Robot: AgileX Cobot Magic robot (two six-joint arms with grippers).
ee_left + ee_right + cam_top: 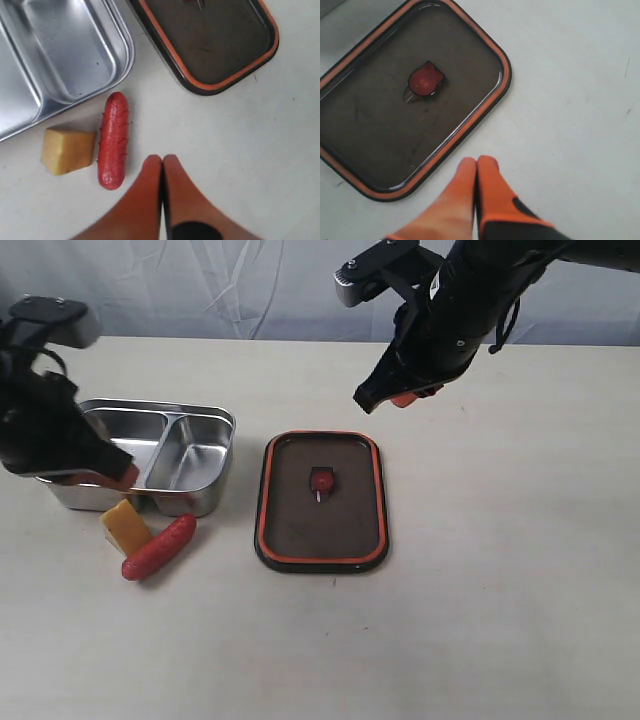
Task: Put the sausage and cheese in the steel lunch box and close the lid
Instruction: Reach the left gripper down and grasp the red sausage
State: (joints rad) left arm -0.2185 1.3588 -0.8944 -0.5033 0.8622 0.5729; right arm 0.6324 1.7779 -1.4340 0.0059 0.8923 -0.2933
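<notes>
Left claw [162,159] shut and empty, hanging near the sausage [113,140]; right claw [477,161] also shut and empty, just off the lid [395,130].
The sausage lies on the bench [500,590] just beside the cheese [68,150], both outside the box [129,55], whose compartments are bare. The sausage's glossy, rounded skin looks slippery, light and slightly soft, so a grip across the middle seems safest. The cheese looks firmer, with flat faces to pinch. The lid lies flat and looks thin and stiff; its rim is probably the best hold.
</notes>
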